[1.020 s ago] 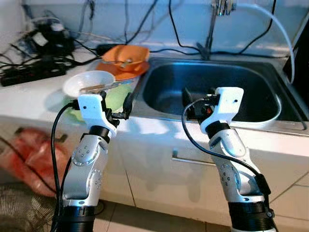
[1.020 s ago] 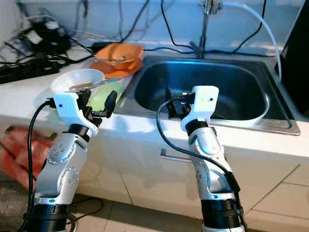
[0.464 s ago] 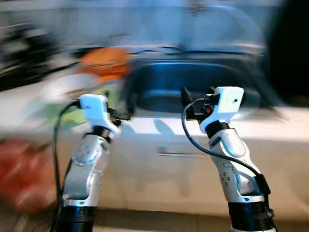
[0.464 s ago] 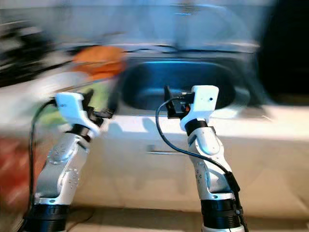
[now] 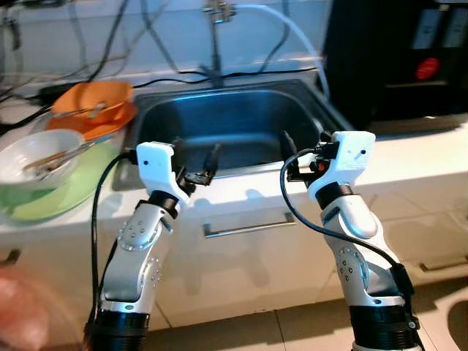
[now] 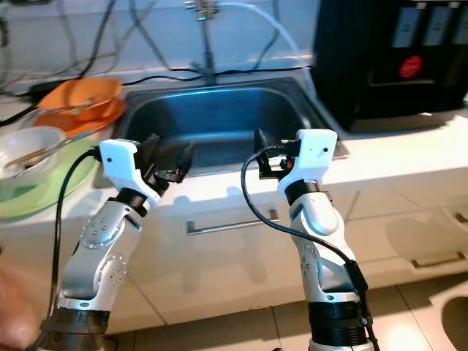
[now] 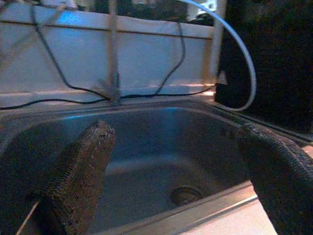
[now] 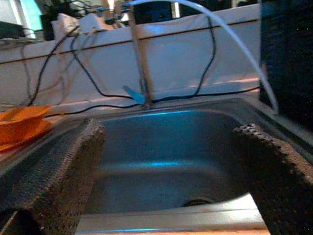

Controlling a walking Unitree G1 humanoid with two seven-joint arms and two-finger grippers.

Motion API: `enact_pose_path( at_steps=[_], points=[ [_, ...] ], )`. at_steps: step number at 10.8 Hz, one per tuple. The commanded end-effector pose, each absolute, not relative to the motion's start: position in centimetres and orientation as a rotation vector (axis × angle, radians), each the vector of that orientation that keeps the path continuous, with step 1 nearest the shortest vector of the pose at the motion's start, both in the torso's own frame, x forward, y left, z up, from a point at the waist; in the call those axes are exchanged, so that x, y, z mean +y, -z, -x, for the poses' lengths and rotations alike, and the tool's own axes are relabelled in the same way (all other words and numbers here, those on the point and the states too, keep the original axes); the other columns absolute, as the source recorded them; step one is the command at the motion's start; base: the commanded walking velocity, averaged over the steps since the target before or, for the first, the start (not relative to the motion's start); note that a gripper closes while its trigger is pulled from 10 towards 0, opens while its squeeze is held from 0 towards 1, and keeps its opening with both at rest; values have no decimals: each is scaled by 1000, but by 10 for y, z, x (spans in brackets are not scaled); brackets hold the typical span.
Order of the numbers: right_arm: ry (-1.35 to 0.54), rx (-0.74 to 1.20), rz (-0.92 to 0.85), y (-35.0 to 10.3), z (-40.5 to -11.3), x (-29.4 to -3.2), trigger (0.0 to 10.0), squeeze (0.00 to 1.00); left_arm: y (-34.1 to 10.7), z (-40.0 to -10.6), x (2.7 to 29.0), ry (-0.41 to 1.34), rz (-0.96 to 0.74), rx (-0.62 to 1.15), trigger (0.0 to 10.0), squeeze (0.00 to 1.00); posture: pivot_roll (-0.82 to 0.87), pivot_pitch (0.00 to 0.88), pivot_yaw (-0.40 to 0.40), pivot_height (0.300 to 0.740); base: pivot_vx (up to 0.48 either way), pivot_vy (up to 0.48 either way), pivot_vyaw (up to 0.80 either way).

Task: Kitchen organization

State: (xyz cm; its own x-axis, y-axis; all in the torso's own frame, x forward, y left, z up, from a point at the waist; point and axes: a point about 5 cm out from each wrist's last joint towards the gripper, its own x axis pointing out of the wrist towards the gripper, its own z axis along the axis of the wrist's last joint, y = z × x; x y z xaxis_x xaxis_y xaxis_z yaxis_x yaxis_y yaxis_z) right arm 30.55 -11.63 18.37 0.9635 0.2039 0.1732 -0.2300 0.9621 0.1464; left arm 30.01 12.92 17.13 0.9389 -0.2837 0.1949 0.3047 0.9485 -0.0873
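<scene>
Both pincers hang spread wide and carry nothing: our left pincer [image 5: 196, 162] and right pincer [image 5: 292, 157] hover at the front edge of the sink [image 5: 241, 124]. We judge the tidying barely begun, since the dishes sit unsorted on the surface [image 5: 409, 150] to our left: an orange bowl [image 5: 91, 102], and a white bowl [image 5: 40, 150] on a green plate [image 5: 62, 190]. Chopsticks [image 5: 55, 155] lie across the white bowl, long axis slanting left-near to right-far
</scene>
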Motion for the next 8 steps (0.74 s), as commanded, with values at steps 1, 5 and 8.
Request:
enact_pose_path(
  at_steps=[1, 5, 8],
  points=[
    [-240, -184, -162, -190, -306, -112, 10000, 0, -173, -302, 133, 278, 107, -184, 10000, 0, 46, 0, 61, 740, 0, 0, 0],
    [-244, -187, -153, -189, -305, -113, 10000, 0, -171, -302, 137, 249, 134, -170, 10000, 0, 48, 0, 58, 740, 0, -232, 0],
    [-249, -183, -148, -189, -305, -112, 10000, 0, -170, -301, 138, 237, 136, -165, 10000, 0, 49, 0, 54, 740, 0, -402, 0]
  ],
)
